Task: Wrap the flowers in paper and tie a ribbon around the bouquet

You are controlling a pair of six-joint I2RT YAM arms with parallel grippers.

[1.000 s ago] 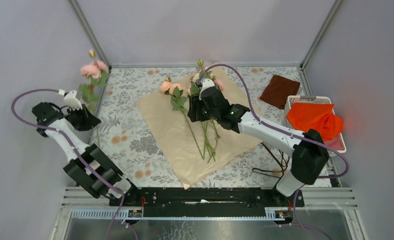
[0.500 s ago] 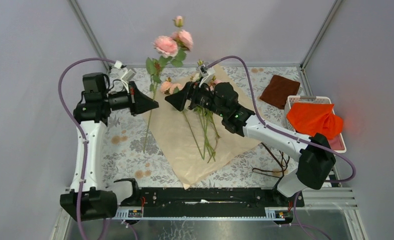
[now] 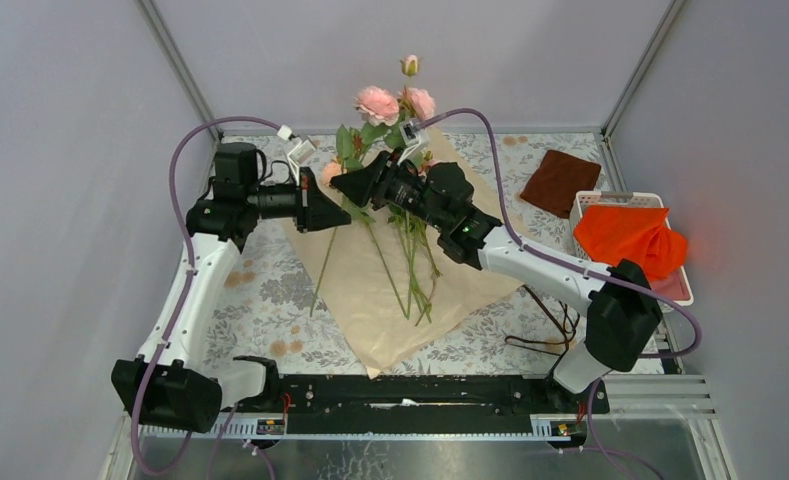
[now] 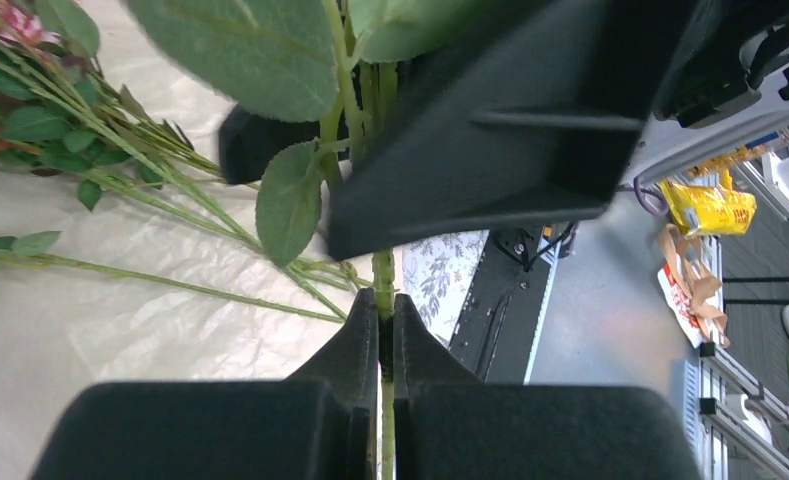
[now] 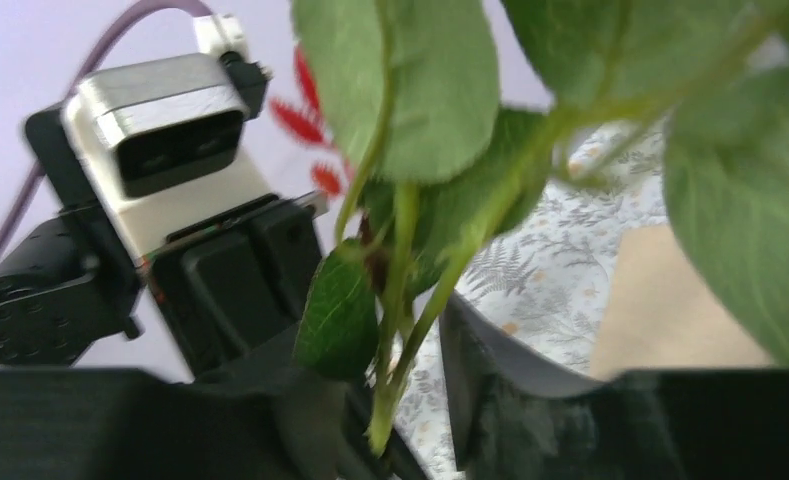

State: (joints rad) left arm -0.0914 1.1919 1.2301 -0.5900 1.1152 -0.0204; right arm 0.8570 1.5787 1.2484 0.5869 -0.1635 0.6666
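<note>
Left gripper [image 3: 342, 214], centre-left: clenched on one rose stem [image 3: 323, 272], blooms at upper centre. Right gripper [image 3: 346, 186], just beside it: jaws parted, straddling the same stem. Remaining flowers [image 3: 411, 262] lie on the paper [image 3: 360, 300], frame centre.

- A dark brown folded cloth [image 3: 560, 182] is lying flat in the upper right of the overhead view.
- A bright orange cloth [image 3: 625, 240] is sitting bunched in a white basket [image 3: 600, 196], just right of it.
- A floral table cover [image 3: 260, 290] is spreading beneath both.
</note>
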